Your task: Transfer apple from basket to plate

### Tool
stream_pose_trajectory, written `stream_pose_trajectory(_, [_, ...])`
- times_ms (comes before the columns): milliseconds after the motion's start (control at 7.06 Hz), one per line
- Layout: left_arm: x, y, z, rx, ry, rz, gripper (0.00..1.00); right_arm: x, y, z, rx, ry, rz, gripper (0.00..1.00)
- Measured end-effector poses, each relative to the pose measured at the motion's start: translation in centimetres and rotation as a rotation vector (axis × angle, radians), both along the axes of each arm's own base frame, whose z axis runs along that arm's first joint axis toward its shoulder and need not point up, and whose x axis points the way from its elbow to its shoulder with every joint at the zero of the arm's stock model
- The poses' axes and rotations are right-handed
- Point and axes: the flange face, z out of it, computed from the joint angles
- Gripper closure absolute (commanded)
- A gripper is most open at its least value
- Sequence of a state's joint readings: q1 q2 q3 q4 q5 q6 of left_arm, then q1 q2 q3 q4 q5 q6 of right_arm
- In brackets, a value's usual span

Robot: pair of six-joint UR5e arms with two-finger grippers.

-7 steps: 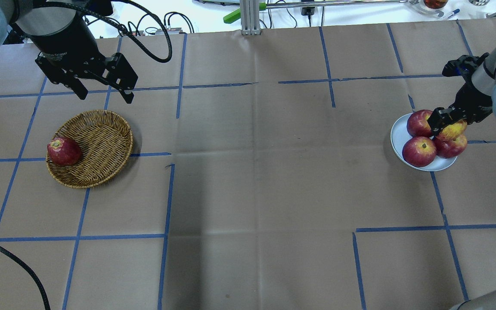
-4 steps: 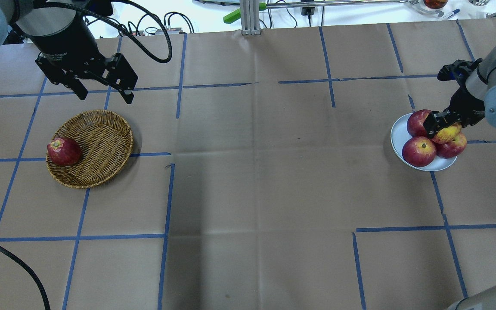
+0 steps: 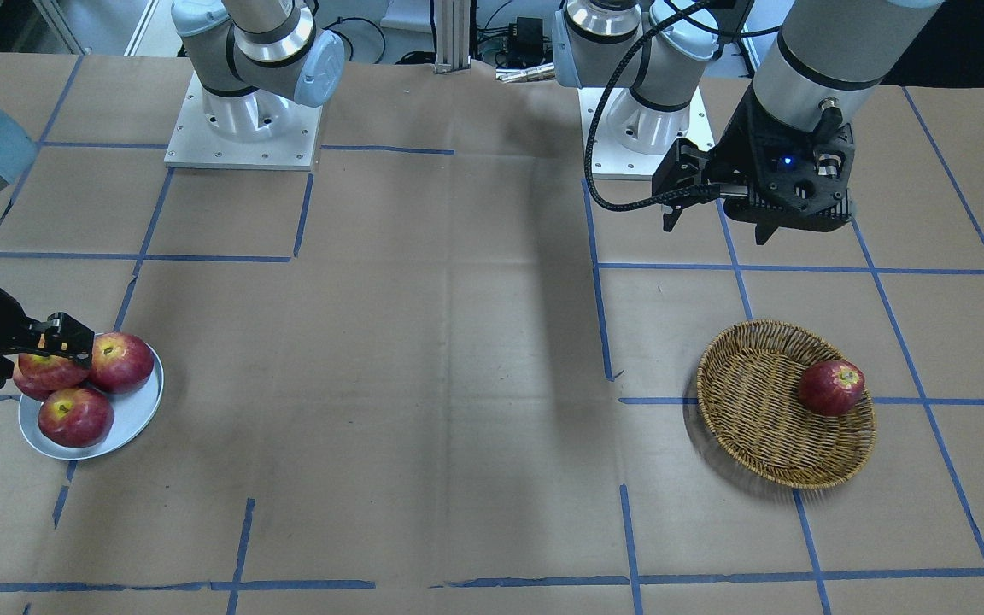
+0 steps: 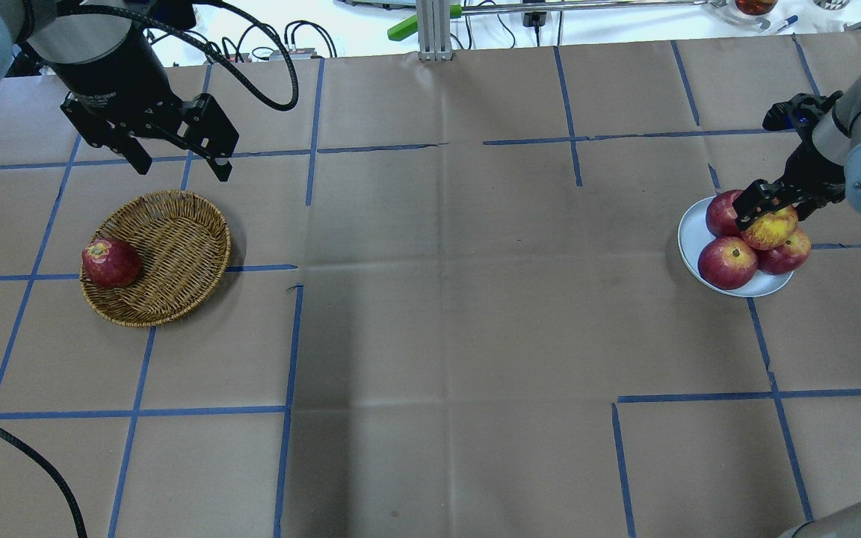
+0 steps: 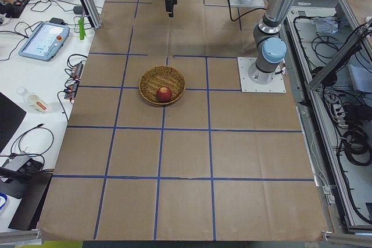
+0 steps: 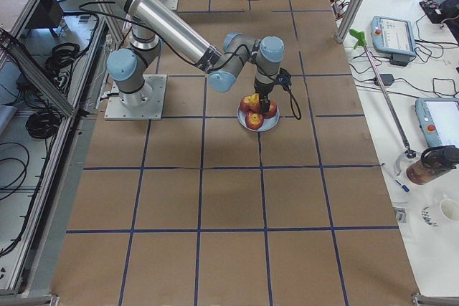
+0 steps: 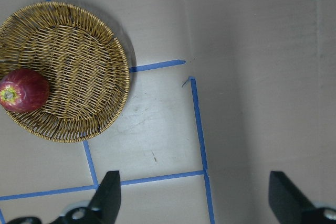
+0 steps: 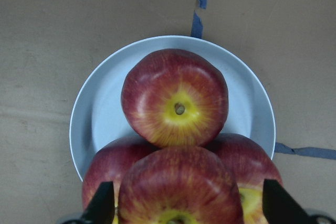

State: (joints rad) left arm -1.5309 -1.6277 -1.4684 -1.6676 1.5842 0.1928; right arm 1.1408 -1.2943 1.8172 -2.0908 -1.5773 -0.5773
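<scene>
The apple (image 4: pixel 769 229) sits perched atop three darker apples (image 4: pixel 727 262) on the plate (image 8: pixel 100 114), straight beneath the right gripper (image 8: pixel 188 203), whose fingers (image 8: pixel 105 203) stand spread just beside its flanks, so I'd judge the only safe way out is straight up.

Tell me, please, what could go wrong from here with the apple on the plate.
1. The streaky apple is perched on top of three dark-red apples that fill the small plate; it may roll off.
2. The open right gripper has its fingers close beside that apple, so a sideways retreat could nudge it loose.
</scene>
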Motion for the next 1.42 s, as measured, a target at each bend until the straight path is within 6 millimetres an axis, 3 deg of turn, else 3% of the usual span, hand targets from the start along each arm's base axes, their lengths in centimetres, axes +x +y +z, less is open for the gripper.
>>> stream_pose_trajectory(283, [0.0,-0.1,-0.1,0.001,0.000,0.000,0.01,2.7,-0.3,6.4,-0.028,0.015,0.027,0.00])
stream_pose_trajectory(567, [0.0,0.0,0.0,0.000,-0.002,-0.001,0.01,8.1,0.7,14.3,-0.019,0.012,0.002,0.00])
stream_pose_trajectory(709, [0.0,0.1,0.1,-0.002,-0.002,-0.001,0.01,11.5,1.7,17.0,-0.007,0.009,-0.030,0.00])
stream_pose_trajectory(992, [0.0,0.3,0.3,-0.004,-0.002,0.000,0.01,19.3,5.3,20.6,0.020,0.007,-0.100,0.00])
stream_pose_trajectory(1134, [0.0,0.3,0.3,-0.004,-0.003,-0.001,0.01,21.8,7.0,21.4,0.045,0.008,-0.116,0.00])
stream_pose_trajectory(1417, [0.0,0.4,0.2,-0.003,-0.003,-0.001,0.01,23.6,9.9,22.7,0.076,0.013,-0.132,0.00])
